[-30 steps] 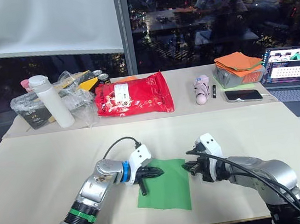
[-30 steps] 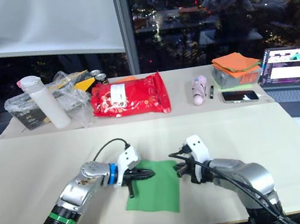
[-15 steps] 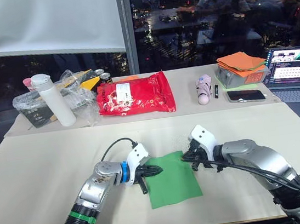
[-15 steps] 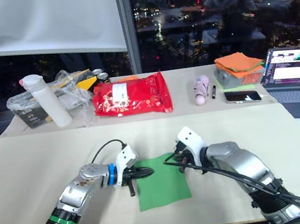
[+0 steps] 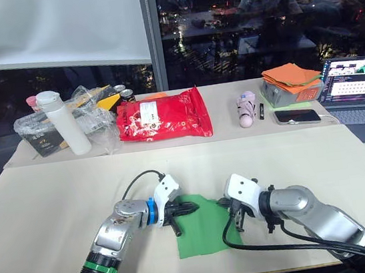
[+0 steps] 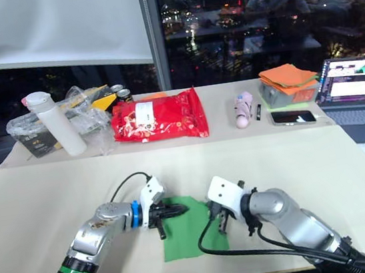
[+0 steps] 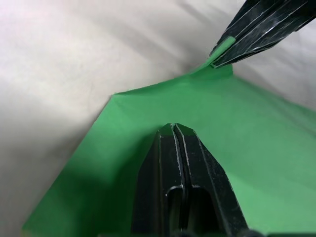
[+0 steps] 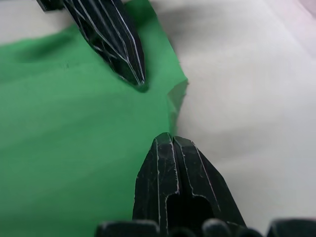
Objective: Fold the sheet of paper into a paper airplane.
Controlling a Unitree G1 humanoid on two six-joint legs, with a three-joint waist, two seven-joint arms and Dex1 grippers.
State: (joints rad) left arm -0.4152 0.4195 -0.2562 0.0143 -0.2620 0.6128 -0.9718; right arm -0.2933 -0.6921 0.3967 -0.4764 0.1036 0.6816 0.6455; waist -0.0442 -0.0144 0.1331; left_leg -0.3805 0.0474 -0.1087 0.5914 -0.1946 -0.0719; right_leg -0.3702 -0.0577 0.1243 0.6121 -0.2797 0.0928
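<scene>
the sheet of paper (image 5: pixel 204 224) lies flat on the near part of the table (image 5: pixel 43 202), close to its front edge, between the two arms. the left gripper (image 5: pixel 186 208) has its fingers pressed together with the tips resting on the sheet's left portion near the far edge, probably to pin it so it cannot slide. the right gripper (image 5: pixel 230 205) is also closed, fingers together, at the sheet's far right corner; in the left wrist view that corner looks lifted and caught between its fingertips, so it seems clamped on the paper, likely to start the first fold while the other arm anchors it. no crease shows yet, so the folding appears barely begun. farther back stand a white bottle (image 5: pixel 63 122), a red bag (image 5: pixel 163 117), an orange paper stack (image 5: pixel 289 75), a phone (image 5: pixel 297 116) and a laptop (image 5: pixel 358 83).
</scene>
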